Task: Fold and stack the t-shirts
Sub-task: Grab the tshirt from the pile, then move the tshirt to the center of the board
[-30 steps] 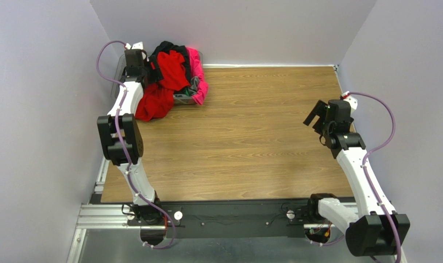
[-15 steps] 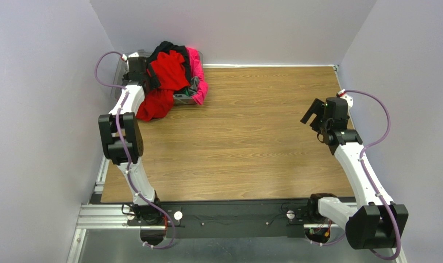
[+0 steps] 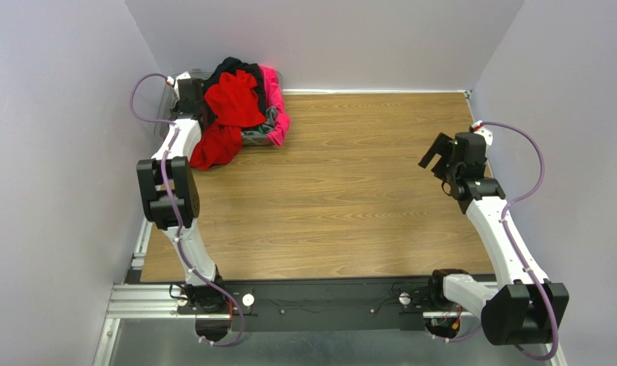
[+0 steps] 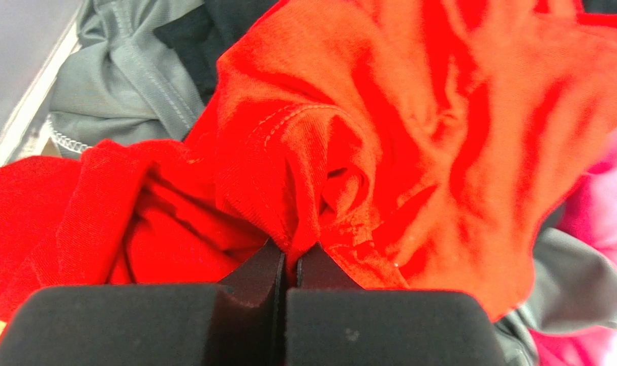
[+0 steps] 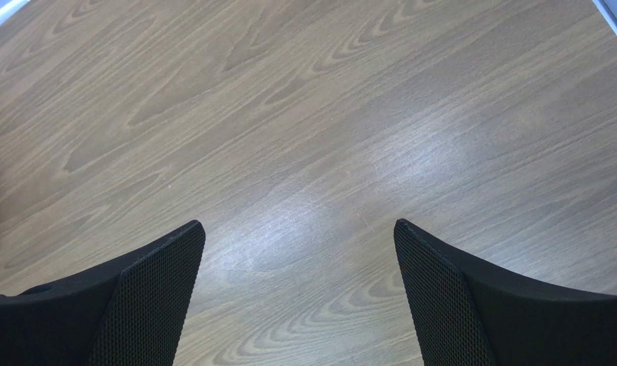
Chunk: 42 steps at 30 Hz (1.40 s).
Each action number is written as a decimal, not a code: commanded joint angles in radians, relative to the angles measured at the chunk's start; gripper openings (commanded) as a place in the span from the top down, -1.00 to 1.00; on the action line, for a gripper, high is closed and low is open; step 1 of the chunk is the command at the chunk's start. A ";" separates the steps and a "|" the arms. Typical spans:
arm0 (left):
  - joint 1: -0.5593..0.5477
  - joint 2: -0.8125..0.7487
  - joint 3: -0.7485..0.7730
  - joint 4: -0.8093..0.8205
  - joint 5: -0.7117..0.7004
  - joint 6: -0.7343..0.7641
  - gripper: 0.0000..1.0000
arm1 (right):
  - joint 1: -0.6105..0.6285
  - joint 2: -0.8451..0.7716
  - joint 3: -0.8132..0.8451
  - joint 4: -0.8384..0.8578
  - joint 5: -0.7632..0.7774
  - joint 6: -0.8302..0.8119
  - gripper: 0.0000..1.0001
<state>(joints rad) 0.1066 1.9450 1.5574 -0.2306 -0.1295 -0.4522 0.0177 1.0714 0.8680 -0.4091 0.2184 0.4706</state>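
At the table's far left corner, the bright red cloth t-shirt tops a heap of black, grey and hot pink shirts. The left gripper, spread a moment earlier, now pinches a red fold, a detail only its wrist view resolves. The right gripper hangs spread wide over the brown wood-grain table.

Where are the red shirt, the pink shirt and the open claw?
red shirt [image 4: 411,114]: left wrist view, its wrinkled middle.
pink shirt [image 3: 276,95]: top view, its right side.
right gripper [image 5: 298,224]: right wrist view, between its open fingertips.
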 commanded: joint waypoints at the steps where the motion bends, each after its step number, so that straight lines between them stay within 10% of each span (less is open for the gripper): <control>1: 0.002 -0.130 0.006 0.075 0.062 -0.054 1.00 | -0.004 -0.025 0.029 0.018 -0.008 -0.001 -1.00; 14: 0.001 -0.688 -0.291 0.428 0.047 -0.264 1.00 | -0.002 -0.054 0.058 0.024 -0.007 -0.020 -1.00; 21: -0.079 -0.897 -0.297 0.498 0.112 -0.106 1.00 | -0.004 -0.079 0.120 0.023 -0.062 -0.012 -1.00; 42: -0.640 -0.723 -0.055 0.422 0.398 0.023 1.00 | -0.002 -0.281 0.128 -0.094 -0.119 0.053 -1.00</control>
<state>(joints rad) -0.4866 1.1557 1.5295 0.2302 0.2211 -0.4278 0.0177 0.8097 0.9974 -0.4221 0.1070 0.5049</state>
